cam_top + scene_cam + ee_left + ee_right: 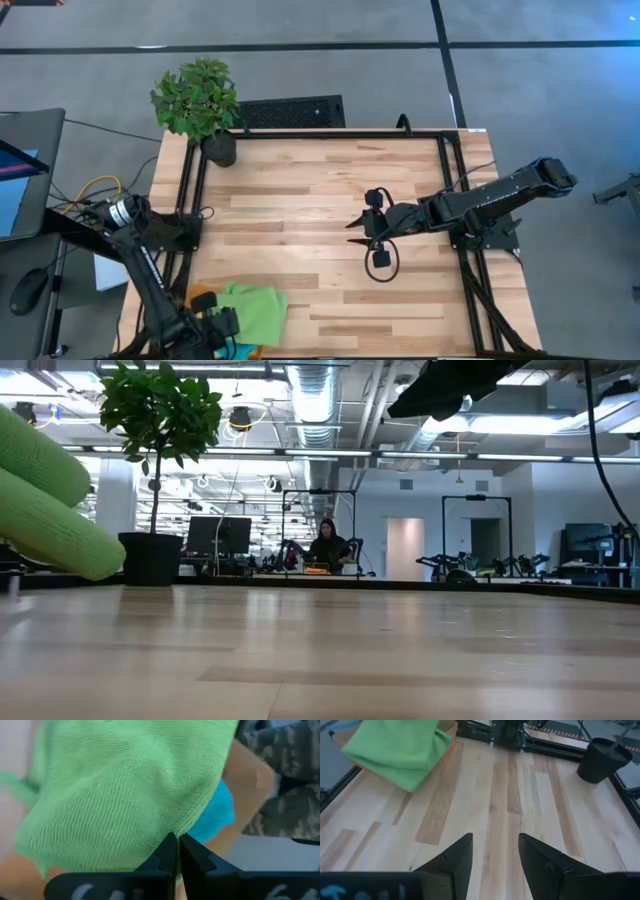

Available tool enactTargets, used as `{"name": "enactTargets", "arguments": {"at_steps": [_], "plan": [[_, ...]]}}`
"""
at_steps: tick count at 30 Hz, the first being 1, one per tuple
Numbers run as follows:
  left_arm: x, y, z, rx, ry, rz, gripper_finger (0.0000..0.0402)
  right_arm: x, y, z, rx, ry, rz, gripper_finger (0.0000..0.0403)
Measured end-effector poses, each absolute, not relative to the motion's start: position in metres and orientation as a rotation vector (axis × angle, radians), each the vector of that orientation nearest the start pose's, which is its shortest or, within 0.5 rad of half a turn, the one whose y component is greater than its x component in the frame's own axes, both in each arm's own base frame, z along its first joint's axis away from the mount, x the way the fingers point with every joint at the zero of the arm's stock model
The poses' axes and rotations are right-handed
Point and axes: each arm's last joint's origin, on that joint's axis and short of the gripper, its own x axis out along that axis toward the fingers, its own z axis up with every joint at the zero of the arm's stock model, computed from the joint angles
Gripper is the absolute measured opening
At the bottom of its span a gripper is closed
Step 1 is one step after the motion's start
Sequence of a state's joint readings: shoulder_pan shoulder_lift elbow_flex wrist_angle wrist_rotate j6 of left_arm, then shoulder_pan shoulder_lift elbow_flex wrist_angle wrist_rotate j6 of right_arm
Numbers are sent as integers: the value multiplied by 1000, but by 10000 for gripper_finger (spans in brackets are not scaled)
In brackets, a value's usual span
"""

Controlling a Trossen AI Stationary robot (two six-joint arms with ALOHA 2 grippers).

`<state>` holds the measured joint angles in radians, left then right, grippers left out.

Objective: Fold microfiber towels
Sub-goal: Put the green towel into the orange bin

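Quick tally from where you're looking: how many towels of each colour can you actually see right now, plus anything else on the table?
Lime green towel: 1 seen for certain, pinched by the left gripper
Teal towel: 1, mostly hidden under the green
Yellow towel: 0 visible
Potted plant: 1
Total: 3

A big open room sits behind the wooden table (320, 660), with long bright lights and silver pipes (310, 400) on the ceiling, a leafy potted plant (158, 470) at the left, and a person (327, 547) at a far desk.
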<state>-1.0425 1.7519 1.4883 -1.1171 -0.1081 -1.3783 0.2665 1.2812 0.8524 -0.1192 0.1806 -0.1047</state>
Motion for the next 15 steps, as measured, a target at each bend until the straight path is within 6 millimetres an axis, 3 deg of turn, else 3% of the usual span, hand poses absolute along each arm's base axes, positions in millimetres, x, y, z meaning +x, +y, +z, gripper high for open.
{"name": "enactTargets", "arguments": {"at_steps": [5,15], "plan": [[167,-282,261,-305,1385,257,0,266,67,259,-225,530,109,182],[157,-289,269,-337,1416,244,0,266,66,259,-226,530,106,182]]}}
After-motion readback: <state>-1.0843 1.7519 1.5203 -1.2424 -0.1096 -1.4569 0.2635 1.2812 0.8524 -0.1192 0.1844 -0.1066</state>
